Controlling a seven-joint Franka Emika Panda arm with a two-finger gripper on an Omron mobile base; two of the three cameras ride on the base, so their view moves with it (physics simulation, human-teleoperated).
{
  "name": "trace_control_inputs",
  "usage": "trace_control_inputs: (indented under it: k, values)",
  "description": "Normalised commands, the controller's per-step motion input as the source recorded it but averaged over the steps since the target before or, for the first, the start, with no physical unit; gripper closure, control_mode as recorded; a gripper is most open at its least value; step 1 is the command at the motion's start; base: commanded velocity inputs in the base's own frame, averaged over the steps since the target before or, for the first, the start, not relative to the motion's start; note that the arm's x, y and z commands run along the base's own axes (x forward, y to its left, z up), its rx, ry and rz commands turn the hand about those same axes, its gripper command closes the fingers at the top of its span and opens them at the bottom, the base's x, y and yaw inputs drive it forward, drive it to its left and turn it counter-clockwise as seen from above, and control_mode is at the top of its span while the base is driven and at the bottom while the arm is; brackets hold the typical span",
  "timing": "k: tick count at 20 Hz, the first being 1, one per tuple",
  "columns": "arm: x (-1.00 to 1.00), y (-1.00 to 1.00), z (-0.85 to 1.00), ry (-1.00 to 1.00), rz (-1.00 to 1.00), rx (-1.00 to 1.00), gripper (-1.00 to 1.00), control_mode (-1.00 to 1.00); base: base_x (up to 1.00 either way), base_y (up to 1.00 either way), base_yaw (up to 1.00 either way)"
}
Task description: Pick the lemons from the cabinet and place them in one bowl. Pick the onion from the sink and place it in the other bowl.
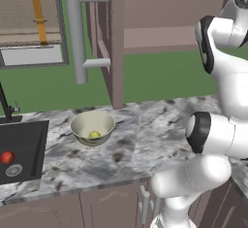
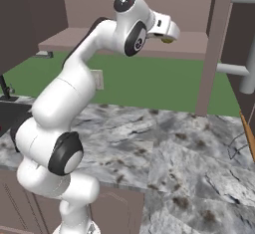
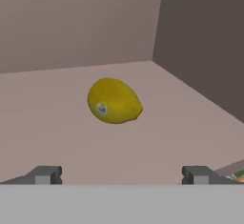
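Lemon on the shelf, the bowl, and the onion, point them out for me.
lemon on the shelf (image 3: 114,101), hand view, middle of its skin
bowl (image 1: 81,122), left base view, inner wall
onion (image 1: 7,157), left base view, its top

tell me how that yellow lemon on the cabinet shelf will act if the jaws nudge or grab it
The lemon is oval and lies on its side on the flat shelf, so a nudge would probably roll it. Its skin looks smooth and glossy, so it may slip unless gripped across the middle. It looks firm, so probably won't deform. The gripper is open.

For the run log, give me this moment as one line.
gripper open, facing yellow lemon on cabinet shelf | greener lemon in bowl | onion in sink
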Motion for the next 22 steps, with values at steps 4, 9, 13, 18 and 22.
trace_control_inputs:
  k: [4,9,13,18,22]
  values:
    - [0.44,-0.03,-0.29,-0.02,-0.02,0.00,-1.00,-1.00,0.00,0.00,0.00]
    - [0.40,-0.21,-0.16,-0.02,0.00,0.00,-1.00,-1.00,0.00,0.00,0.00]
    - [0.40,-0.32,0.00,0.00,0.00,0.00,-1.00,-1.00,0.00,0.00,0.00]
    - [0.41,-0.14,-0.01,0.00,0.01,0.00,-1.00,-1.00,0.00,0.00,0.00]
    - [0.52,-0.05,0.00,0.00,0.02,0.00,-1.00,-1.00,0.00,0.00,0.00]
